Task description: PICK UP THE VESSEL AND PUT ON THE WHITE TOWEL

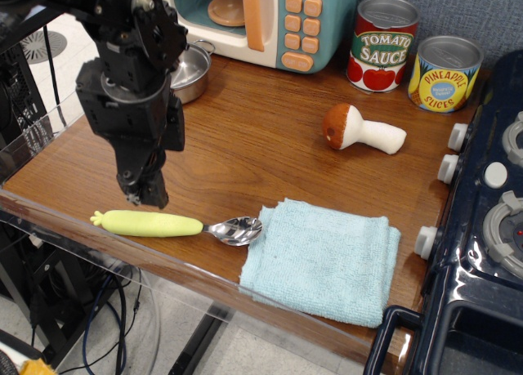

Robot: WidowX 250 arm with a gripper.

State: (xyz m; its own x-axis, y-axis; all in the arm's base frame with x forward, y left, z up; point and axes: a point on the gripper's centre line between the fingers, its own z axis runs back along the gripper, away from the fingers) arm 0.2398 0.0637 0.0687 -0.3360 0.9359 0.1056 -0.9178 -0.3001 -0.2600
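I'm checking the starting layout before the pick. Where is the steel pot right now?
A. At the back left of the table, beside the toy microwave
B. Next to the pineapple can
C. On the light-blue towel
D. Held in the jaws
A: the steel pot sits at the back left, partly hidden behind the arm, next to the toy microwave, far from the towel; the gripper carries nothing.
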